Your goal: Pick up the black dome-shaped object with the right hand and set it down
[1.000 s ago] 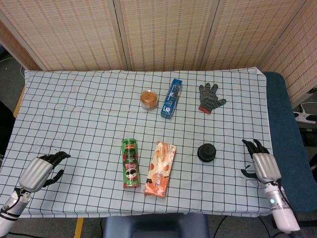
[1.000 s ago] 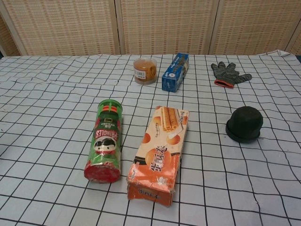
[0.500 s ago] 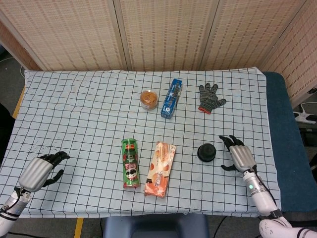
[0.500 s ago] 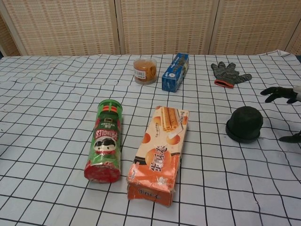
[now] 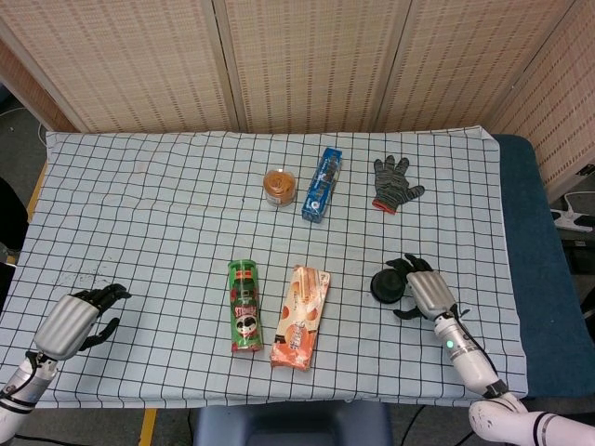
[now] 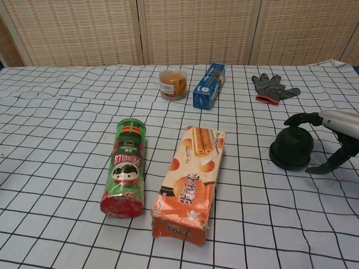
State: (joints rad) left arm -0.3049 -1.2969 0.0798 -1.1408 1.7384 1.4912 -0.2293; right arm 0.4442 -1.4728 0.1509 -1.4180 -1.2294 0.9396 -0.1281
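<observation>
The black dome-shaped object [image 5: 385, 285] [image 6: 291, 148] sits upright on the checked cloth at the right of the table. My right hand [image 5: 423, 287] [image 6: 331, 134] is just to its right, fingers spread. One finger reaches over the dome's top and the thumb hangs near its right side. It holds nothing. My left hand [image 5: 76, 318] lies at the near left corner of the table with its fingers curled in, holding nothing; the chest view does not show it.
A green Pringles can [image 5: 244, 307] and an orange biscuit box [image 5: 299, 316] lie left of the dome. Farther back stand a small jar [image 5: 279, 188], a blue box [image 5: 322, 183] and a grey glove [image 5: 393, 183]. The table's right edge [image 5: 513, 279] is close.
My right hand has moved left from the table's right edge until its fingers reach around the dome. The dome and my left hand have not moved.
</observation>
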